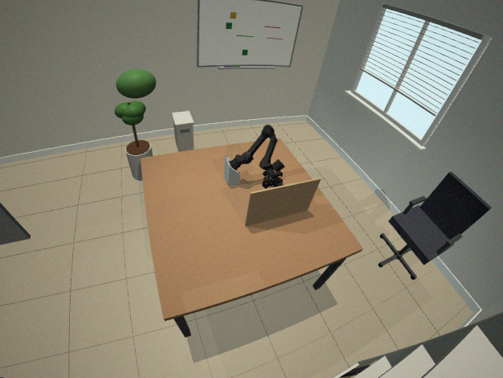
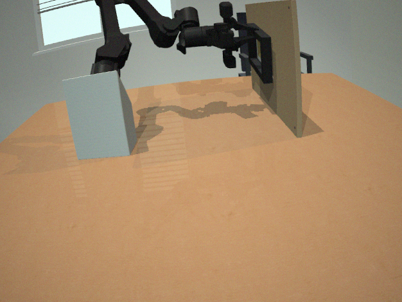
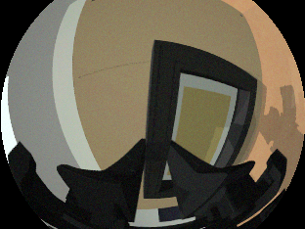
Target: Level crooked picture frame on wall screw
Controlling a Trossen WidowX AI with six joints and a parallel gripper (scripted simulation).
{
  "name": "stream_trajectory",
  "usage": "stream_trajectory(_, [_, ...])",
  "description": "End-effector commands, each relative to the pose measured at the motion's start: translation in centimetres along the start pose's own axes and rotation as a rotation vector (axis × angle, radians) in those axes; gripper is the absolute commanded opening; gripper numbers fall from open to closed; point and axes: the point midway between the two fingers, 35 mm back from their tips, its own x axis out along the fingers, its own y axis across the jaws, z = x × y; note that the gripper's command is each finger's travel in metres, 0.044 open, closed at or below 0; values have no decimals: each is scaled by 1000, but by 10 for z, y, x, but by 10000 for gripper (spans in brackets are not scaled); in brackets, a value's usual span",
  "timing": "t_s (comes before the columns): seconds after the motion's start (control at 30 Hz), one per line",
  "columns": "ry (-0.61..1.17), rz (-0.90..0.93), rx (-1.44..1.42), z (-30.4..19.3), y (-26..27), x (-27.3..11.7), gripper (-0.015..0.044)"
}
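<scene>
The picture frame (image 2: 266,60) (image 3: 163,78) is dark, with a pale mat around an olive picture, and stands against the front of the upright tan board (image 1: 280,203) (image 2: 285,71) (image 3: 112,39). My gripper (image 2: 253,33) (image 3: 155,143) is shut on the frame's upper bar, which shows as the left bar in the wrist view, one finger on each side of it. The screw and the notched strip are hidden. The board hides the frame in the top view. I cannot tell reliably from these angles how far the frame tilts.
The board stands on the wooden table (image 1: 194,244) (image 2: 194,227). A pale blue block (image 1: 232,174) (image 2: 97,117) stands near the arm's base. A thin dark line crosses the board's face beside the frame in the wrist view. An office chair (image 1: 426,232) is beyond the table.
</scene>
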Motion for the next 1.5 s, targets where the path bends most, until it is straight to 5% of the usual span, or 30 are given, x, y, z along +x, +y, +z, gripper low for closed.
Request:
stream_trajectory(0.0, [1, 0, 5, 0, 0, 0, 0])
stream_trajectory(1.47, [1, 0, 4, 0, 8, 0, 0])
